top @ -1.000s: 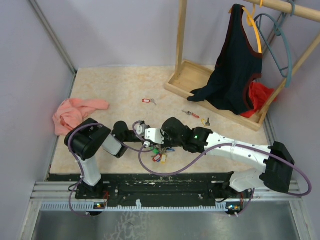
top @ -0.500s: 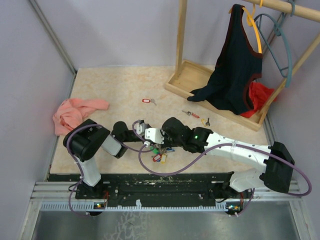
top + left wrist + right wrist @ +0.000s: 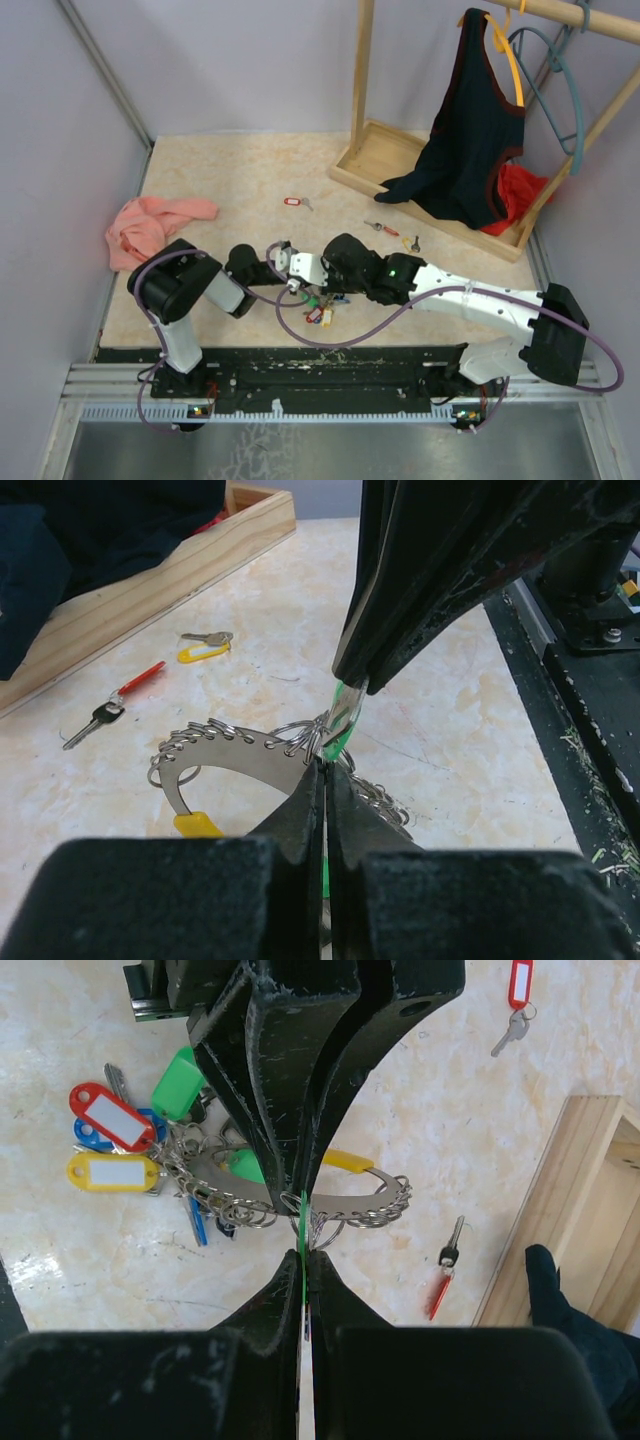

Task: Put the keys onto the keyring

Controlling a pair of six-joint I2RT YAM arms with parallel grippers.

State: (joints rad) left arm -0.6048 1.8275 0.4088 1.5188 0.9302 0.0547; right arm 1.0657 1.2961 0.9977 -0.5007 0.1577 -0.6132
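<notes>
Left pincer [image 3: 318, 775]: jaws closed, tips pinching the lower edge of a thin green tag [image 3: 341, 728]. Right pincer [image 3: 303, 1255]: jaws closed on the same tag from the opposite side, so the two sets of tips nearly meet. Keyring [image 3: 235, 748]: a curved metal band strung with small rings, held up off the surface [image 3: 430, 710] at the tips of both pincers, its bunch of red, yellow, green and blue tags [image 3: 110, 1145] spread beside it. Loose keys: a yellow-tagged key [image 3: 203, 652] and a red key [image 3: 140, 678] near the wooden tray [image 3: 372, 155]; a red-tagged key [image 3: 293, 202] well apart.
</notes>
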